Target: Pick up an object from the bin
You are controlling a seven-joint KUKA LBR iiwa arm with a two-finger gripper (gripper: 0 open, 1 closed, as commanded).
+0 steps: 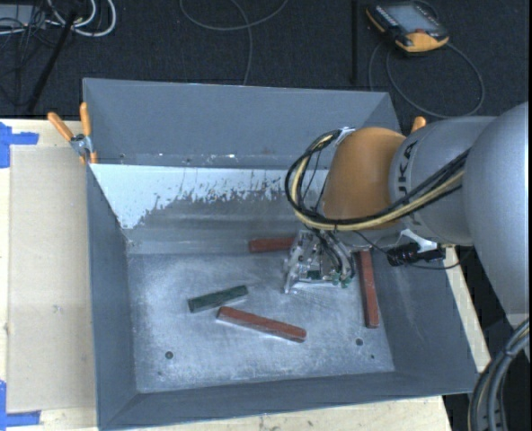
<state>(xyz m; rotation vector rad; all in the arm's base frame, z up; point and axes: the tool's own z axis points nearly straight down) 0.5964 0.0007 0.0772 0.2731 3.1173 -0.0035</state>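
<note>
Grey metal bin (110, 268), mostly bare, with the arm (482, 187) leaning in from the right under its orange wrist cover (360, 182). The gripper (309, 272) hangs low near mid-floor; open or closed, I cannot tell. Nearest lies a reddish-brown bar (268, 245) by the back wall; a dark green bar (218, 298) lies apart. I'd call this the approach: it must centre over one bar, then close.
</note>
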